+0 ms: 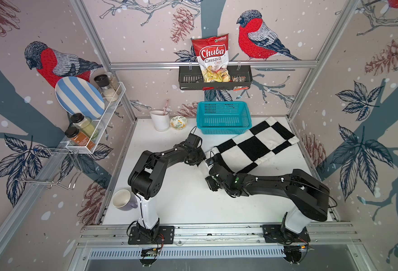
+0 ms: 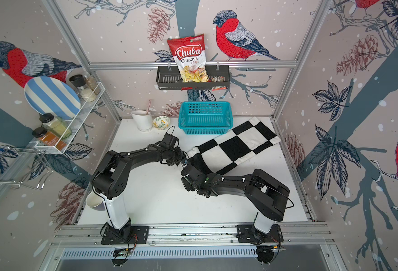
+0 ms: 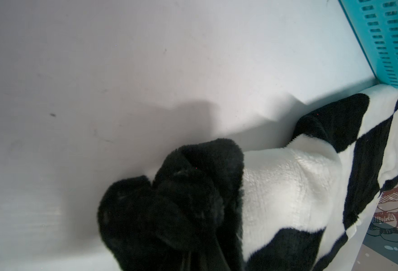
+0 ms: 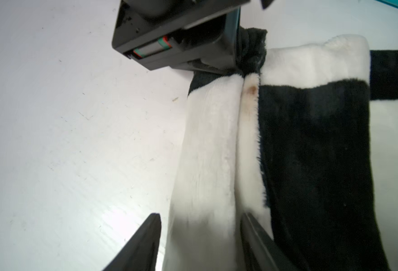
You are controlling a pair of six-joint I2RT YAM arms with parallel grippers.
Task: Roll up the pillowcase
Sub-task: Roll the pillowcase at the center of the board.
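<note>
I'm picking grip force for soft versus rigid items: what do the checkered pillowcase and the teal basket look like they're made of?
The pillowcase: plush fleece-like fabric, matte with a slight sheen on the white; short fuzzy pile shows at the edges, and it bunches softly. The teal basket: probably moulded plastic, smooth and semi-glossy, with uniform colour and regular perforated walls.

A: What lies on the white table [image 1: 181, 206]?
B: A teal basket [image 1: 223, 127] at twelve o'clock. Just beside it, the checkered pillowcase [image 1: 254, 145] stretches from centre toward two. A white cup [image 1: 160, 122] and small bowl [image 1: 178, 122] at eleven, a mug [image 1: 122, 199] at eight.
</note>
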